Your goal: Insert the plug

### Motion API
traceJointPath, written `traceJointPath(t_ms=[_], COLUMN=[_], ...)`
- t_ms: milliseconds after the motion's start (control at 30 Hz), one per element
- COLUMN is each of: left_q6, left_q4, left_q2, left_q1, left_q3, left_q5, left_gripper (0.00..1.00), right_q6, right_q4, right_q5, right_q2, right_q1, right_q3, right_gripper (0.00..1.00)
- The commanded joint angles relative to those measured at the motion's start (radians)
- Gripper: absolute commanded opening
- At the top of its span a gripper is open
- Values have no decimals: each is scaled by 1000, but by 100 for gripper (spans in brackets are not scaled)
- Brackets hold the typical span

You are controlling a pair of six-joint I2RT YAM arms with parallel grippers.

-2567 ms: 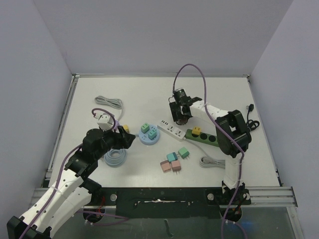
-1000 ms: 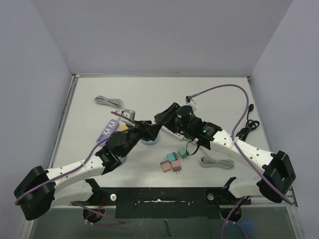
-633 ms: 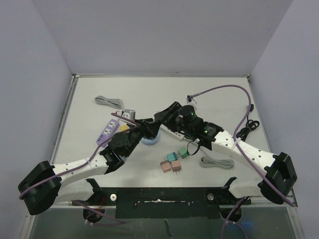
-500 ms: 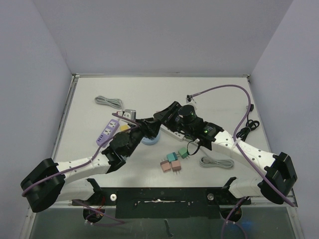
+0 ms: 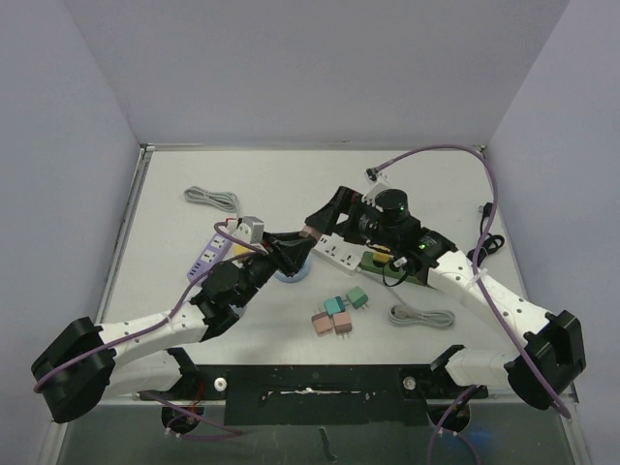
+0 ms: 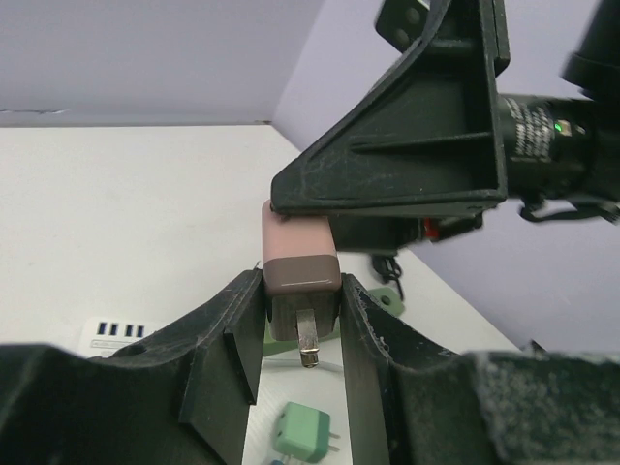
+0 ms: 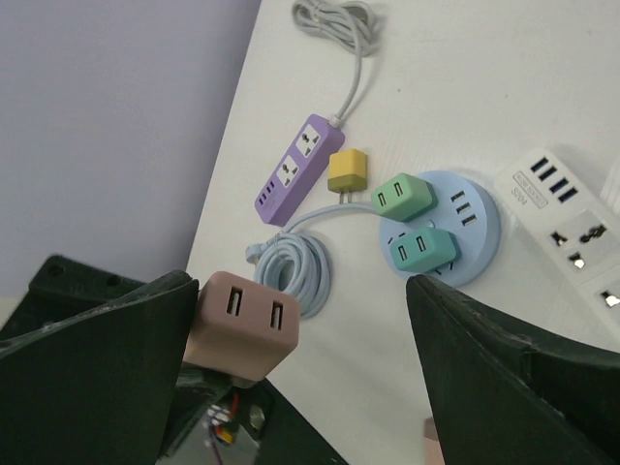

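Presently, my left claw (image 6: 300, 291) is clenched on the pink plug (image 6: 300, 254), prongs facing its wrist. My right claw (image 7: 302, 291) stands released, one finger just beside the plug.

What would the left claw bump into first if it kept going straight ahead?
Most likely a black finger of the right claw, just beyond the pink plug the left claw grips; gap unclear.

We find the pink plug (image 6: 300, 254) held clear of the table, clamped at its darker prong end by the left gripper (image 6: 300, 295). Its flat metal prongs point back toward that wrist. The opposite face carries two slots. The pale body rests against one finger of the wide-spread right gripper (image 7: 300, 286).
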Motion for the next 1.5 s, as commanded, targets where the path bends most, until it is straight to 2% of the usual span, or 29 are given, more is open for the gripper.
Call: traceJointPath(t_ms=[0, 267, 467, 600, 767, 1033, 1200, 1467], left_q6=[-38, -196, -285, -288, -246, -192, -166, -143], left_q4=[-38, -112, -50, 7, 15, 8, 20, 75], left_q2=[-111, -186, -232, -253, -264, -260, -263, -284], left_q1=[18, 29, 61, 76, 76, 76, 76, 75], left_q3=[19, 77, 64, 45, 51, 67, 67, 36], left_q5=[239, 440, 526, 573, 619, 642, 665, 682], left_gripper=[25, 24, 24, 24, 24, 24, 24, 23], right_q6=[-381, -666, -769, -883, -825, -779, -796, -803], right_q4=[52, -15, -141, -214, -97, -81, -129, -164], right_q5=[-410, -780, -986, -1011, -977, -967, -953, -967], right_q2=[-115, -162, -137, -155, -196, -162, -132, -97], right_q1=[-70, -96, -104, -101, -101, -54, -35, -35], right_q3=[30, 112, 186, 199, 152, 158, 174, 189], right_gripper=[92, 90, 85, 85, 86, 71, 69, 58])
